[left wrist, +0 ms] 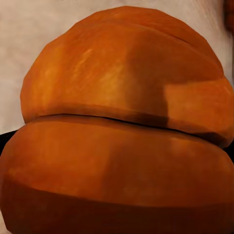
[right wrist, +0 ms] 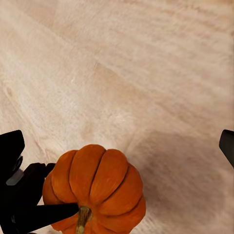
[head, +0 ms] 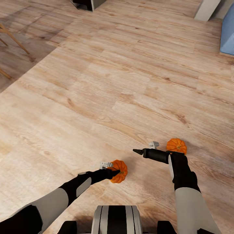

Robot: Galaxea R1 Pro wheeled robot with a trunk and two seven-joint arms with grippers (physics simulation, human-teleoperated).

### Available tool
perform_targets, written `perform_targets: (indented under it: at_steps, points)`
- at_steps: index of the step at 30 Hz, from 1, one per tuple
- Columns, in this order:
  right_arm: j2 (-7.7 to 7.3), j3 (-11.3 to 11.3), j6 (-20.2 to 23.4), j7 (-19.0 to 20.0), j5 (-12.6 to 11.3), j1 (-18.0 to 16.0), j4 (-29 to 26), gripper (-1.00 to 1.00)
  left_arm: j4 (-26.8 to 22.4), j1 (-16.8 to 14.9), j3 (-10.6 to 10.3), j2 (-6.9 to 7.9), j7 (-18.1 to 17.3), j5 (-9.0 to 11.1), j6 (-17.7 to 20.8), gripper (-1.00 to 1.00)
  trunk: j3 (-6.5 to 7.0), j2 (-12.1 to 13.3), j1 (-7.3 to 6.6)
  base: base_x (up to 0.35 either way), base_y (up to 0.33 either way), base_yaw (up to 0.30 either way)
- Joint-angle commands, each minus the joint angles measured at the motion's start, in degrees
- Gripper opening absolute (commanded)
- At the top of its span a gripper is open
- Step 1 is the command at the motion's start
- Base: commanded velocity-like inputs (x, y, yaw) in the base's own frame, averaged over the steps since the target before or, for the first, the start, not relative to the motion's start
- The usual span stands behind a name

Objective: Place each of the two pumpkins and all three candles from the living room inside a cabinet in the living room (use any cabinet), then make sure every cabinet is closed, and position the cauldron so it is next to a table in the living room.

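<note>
Pale wood floor [head: 130,81] lies below me. My left tool [head: 114,172] grips one pumpkin [head: 119,170]. My right tool [head: 162,151] holds nothing.

Count on inspection: two pumpkins, one [head: 119,171] at the left arm's end, one [head: 177,145] at the right arm's end. Two robot arms. Wooden chair legs [head: 13,39], two visible at frame edge.
</note>
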Motion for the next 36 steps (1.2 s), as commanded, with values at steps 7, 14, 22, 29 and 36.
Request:
perform_targets:
  at_steps: [7,14,22,29,36]
  points:
    - [0.0,0.0,0.0,0.0,0.0,0.0,0.0,1.0,-0.34,0.0,0.14,0.95,-2.94,0.06,-0.24,-1.0,0.0,0.0,0.0,0.0,0.0,0.0]
    - [-1.83,-2.22,0.07,0.08,-0.33,0.0,-2.32,1.0,-0.42,-0.09,6.07,6.59,-19.41,0.57,-0.34,-1.0,0.0,0.0,0.0,0.0,0.0,0.0]
    - [-2.49,-6.76,0.09,0.09,-0.27,0.0,-4.77,1.0,-1.8,-0.28,10.76,8.15,-24.6,0.57,0.02,-1.0,0.0,0.0,0.0,0.0,0.0,0.0]
    - [-3.5,-7.94,0.44,0.09,-0.26,0.0,-5.55,1.0,-6.87,-0.9,15.29,9.26,-24.9,0.54,0.49,-1.0,0.0,0.0,0.0,0.0,0.0,0.0]
    - [-3.7,-8.11,1.21,-0.04,-0.13,0.0,-8.06,1.0,-13.22,-1.13,24.96,11.82,-24.91,0.73,5.09,-1.0,0.0,0.0,0.0,0.0,0.0,0.0]
